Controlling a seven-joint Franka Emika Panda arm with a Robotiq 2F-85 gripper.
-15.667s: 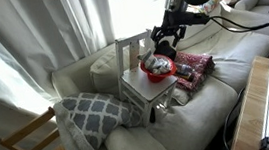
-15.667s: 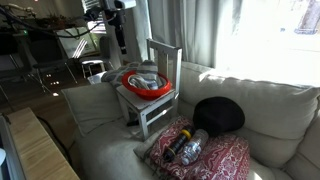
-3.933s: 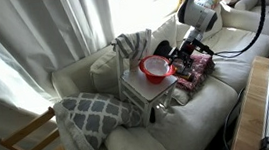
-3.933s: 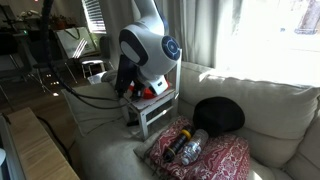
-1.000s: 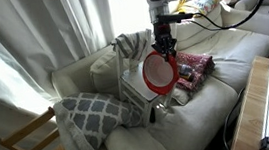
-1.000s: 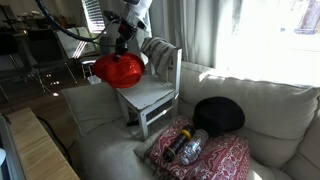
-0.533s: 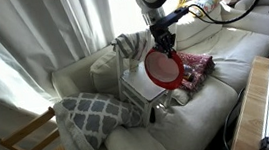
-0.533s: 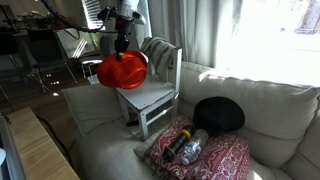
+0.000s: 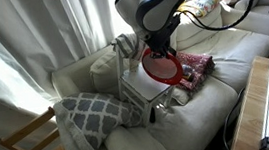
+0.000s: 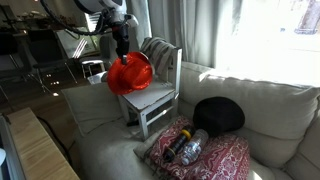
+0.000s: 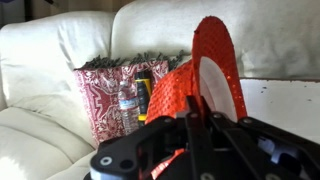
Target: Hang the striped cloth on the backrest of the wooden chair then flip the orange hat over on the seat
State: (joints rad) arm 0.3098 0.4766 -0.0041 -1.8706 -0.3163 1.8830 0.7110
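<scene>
The claw (image 10: 122, 52) is clamped on the rim of the orange hat (image 10: 130, 75), which hangs on edge just below it, over the wooden chair (image 10: 150, 97) seat. Beside the claw, the striped cloth (image 10: 158, 52) drapes the backrest. Ahead of the claw, past the hat, a red patterned bundle (image 11: 103, 92) holds a bottle (image 11: 127, 105).
</scene>
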